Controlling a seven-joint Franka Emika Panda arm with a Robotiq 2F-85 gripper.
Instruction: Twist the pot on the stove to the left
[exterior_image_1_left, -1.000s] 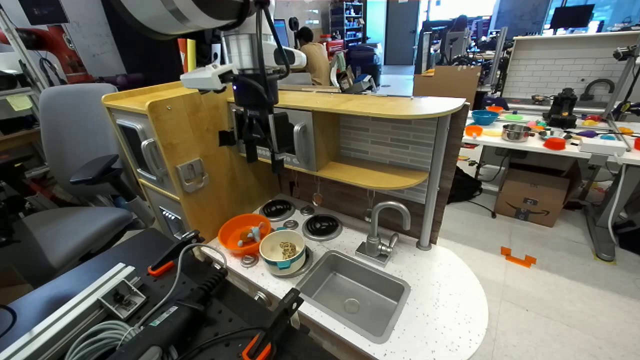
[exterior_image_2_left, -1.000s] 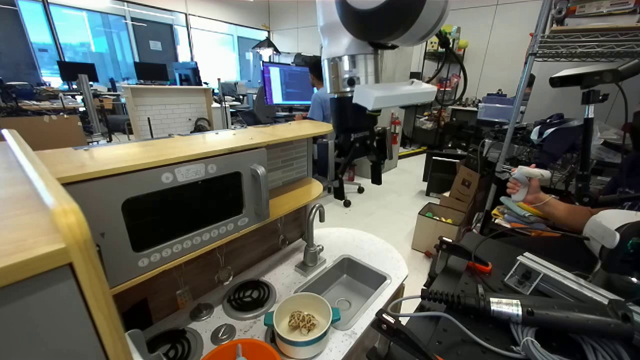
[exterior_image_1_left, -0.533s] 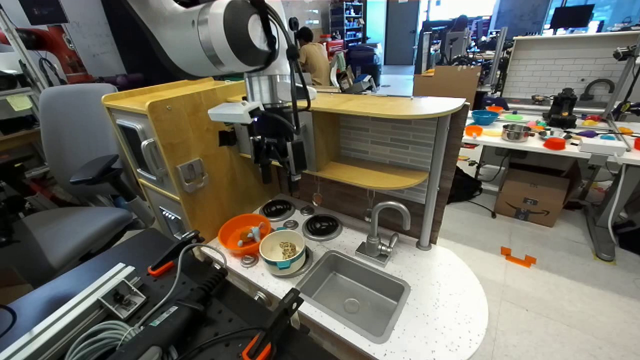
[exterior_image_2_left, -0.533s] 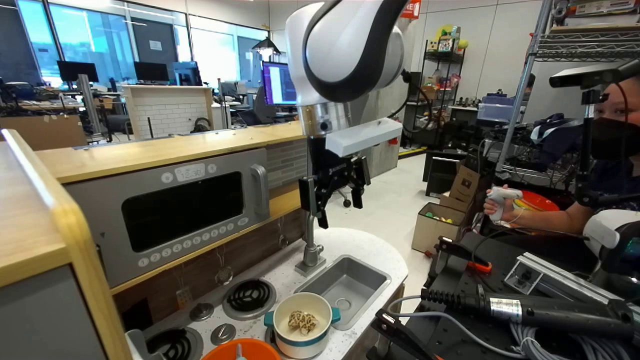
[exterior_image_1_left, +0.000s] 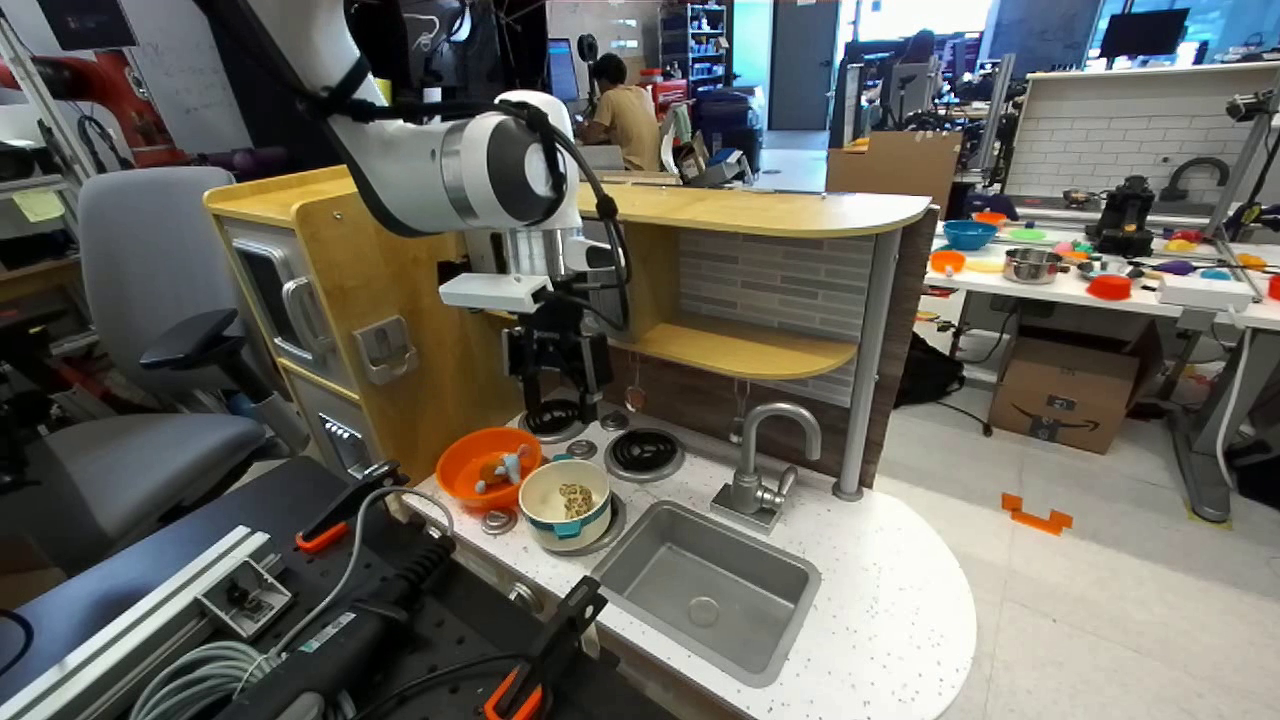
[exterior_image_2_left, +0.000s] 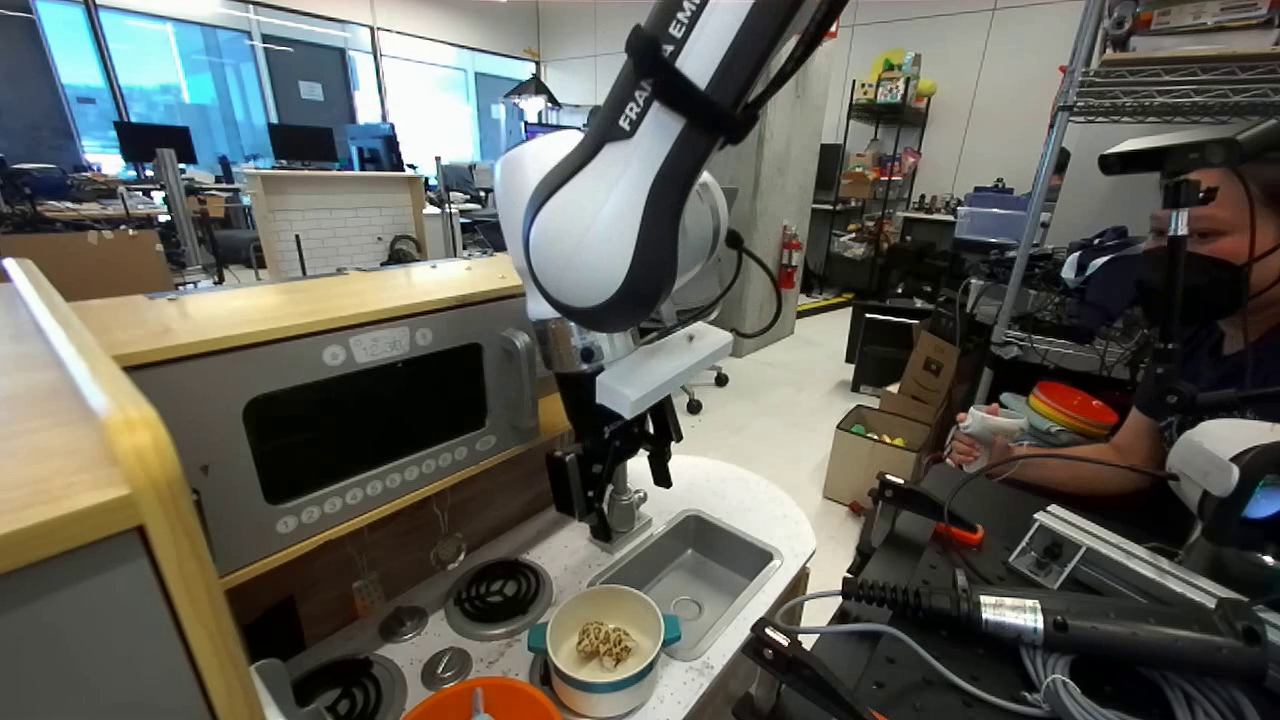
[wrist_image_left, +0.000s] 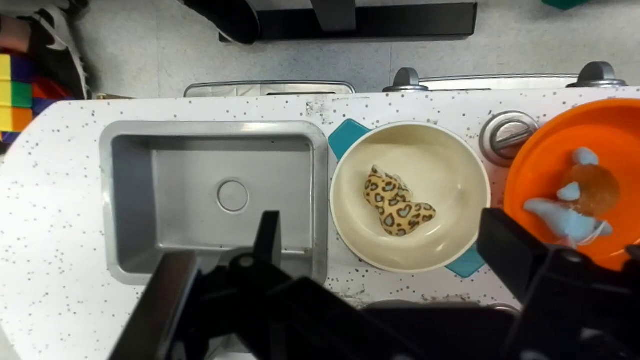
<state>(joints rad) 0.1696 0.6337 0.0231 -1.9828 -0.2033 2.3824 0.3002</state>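
Observation:
The pot is round and cream-coloured inside, with a teal band and teal handles. It sits on the stove's front burner next to the sink and shows in both exterior views (exterior_image_1_left: 541, 490) (exterior_image_2_left: 605, 697) and the wrist view (wrist_image_left: 442, 160). A leopard-print toy (wrist_image_left: 400, 210) lies in it. The stove is white with black coil burners (exterior_image_1_left: 645, 453) (exterior_image_2_left: 499, 592). My gripper (exterior_image_1_left: 560, 410) (exterior_image_2_left: 630, 508) is open and empty, pointing down above the counter, apart from the pot. In the wrist view its fingers (wrist_image_left: 381, 220) stand wide, one over the sink, one overlapping the pot's rim near a handle.
An orange bowl (exterior_image_1_left: 465, 495) (wrist_image_left: 530, 150) with a toy in it stands close beside the pot. The grey sink (exterior_image_1_left: 660, 515) (wrist_image_left: 320, 210) is on its other side. A faucet (exterior_image_1_left: 748, 480) and a wooden shelf (exterior_image_1_left: 740, 345) rise behind. Stove knobs (wrist_image_left: 507, 137) stick up nearby.
The arm has come down and the gripper has lowered toward the stove and turned somewhat. It stays open. The pot, toy and bowl have not moved.

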